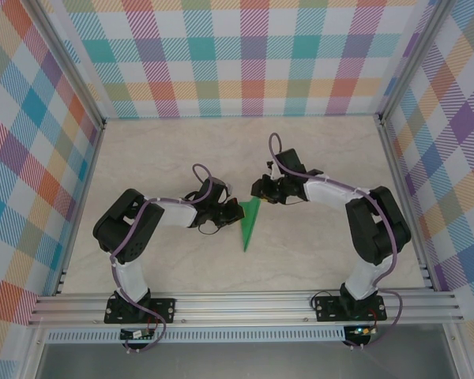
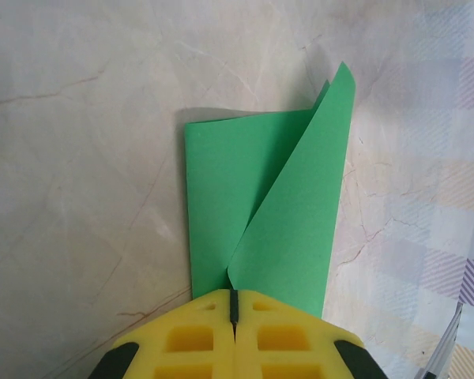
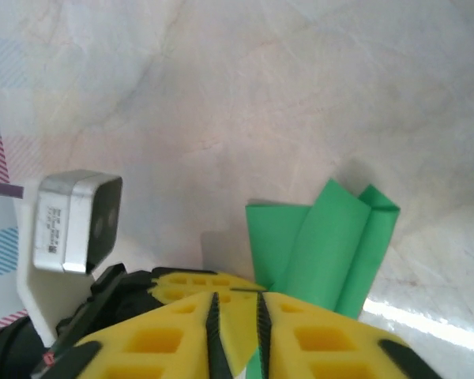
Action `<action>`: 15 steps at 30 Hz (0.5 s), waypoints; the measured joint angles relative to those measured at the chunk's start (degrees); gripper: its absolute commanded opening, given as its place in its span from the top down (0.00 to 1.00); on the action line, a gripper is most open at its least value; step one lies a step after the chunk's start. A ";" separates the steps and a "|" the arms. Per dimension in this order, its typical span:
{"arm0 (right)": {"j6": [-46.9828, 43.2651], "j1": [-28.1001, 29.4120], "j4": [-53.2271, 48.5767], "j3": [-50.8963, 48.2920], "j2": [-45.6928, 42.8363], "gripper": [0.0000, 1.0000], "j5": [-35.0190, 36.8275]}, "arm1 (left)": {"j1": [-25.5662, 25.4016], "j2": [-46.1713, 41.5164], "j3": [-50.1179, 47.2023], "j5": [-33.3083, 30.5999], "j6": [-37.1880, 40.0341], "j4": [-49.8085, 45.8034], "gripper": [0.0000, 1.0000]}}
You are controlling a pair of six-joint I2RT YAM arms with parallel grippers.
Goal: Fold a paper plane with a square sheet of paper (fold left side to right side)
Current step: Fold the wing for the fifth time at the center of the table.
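The square sheet of paper is folded into a narrow bright-green paper plane [image 1: 249,225] lying on the table, its tip toward the near edge. In the left wrist view the paper plane [image 2: 276,205] has one flap raised off the layer beneath. My left gripper [image 1: 231,212] [image 2: 234,304] is shut, with its yellow fingertips on the paper's far end. My right gripper [image 1: 259,189] [image 3: 237,304] hovers at the wide far end of the paper plane [image 3: 324,245]. Its jaws stand a narrow gap apart, with a sliver of green showing in the gap.
Plaid walls [image 1: 253,55] close in the marble-patterned table [image 1: 166,158] on three sides. An aluminium rail [image 1: 245,304] runs along the near edge. The two grippers are almost touching; the left arm's camera housing [image 3: 71,221] sits just beside the right fingers.
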 measured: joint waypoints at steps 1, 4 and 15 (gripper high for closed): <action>0.59 0.09 0.50 -1.16 0.07 0.97 -0.52 | 0.00 0.00 0.00 0.00 0.00 0.00 0.97; 1.09 0.63 0.76 -3.21 0.90 1.00 -1.64 | 0.00 0.00 0.00 0.00 0.00 0.00 0.97; 2.25 3.02 3.52 -3.72 3.82 1.00 -2.84 | 0.00 0.00 0.00 0.00 0.00 0.00 0.97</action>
